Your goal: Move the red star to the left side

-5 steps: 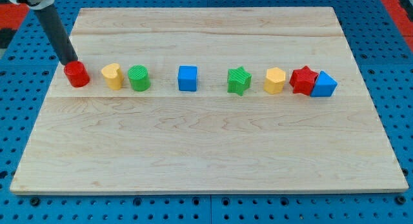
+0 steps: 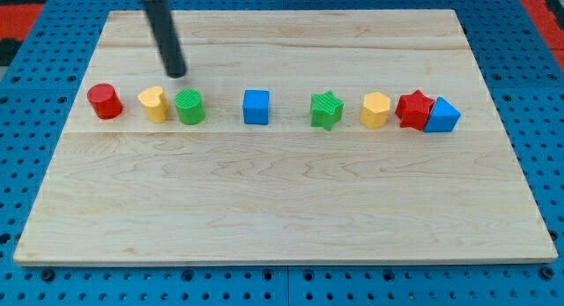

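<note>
The red star lies at the view's right of the wooden board, touching a blue block on its right and close to a yellow block on its left. My tip is far to the left of the star, just above the gap between the yellow heart and the green cylinder, touching neither.
A row of blocks runs across the board: a red cylinder at the far left, then the yellow heart, the green cylinder, a blue cube, and a green star. Blue pegboard surrounds the board.
My tip has moved right, from just above the red cylinder to above the yellow heart and green cylinder. No block has moved.
</note>
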`<state>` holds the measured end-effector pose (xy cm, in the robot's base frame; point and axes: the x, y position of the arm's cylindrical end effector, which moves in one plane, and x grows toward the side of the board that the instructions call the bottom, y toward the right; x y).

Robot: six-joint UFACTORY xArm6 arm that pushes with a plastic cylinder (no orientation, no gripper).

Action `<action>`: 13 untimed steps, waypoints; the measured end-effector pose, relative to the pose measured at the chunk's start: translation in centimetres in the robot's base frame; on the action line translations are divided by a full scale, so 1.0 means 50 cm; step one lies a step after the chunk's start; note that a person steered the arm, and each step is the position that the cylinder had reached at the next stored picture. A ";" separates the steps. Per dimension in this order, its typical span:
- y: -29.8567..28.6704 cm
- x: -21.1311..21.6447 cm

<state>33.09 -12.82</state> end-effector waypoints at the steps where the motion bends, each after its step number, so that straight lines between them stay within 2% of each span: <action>1: 0.058 0.013; 3: 0.076 0.013; 4: 0.121 0.013; 5: 0.213 0.015; 7: 0.276 0.015; 8: 0.403 0.015; 11: 0.520 0.015; 13: 0.567 0.078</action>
<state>37.00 15.52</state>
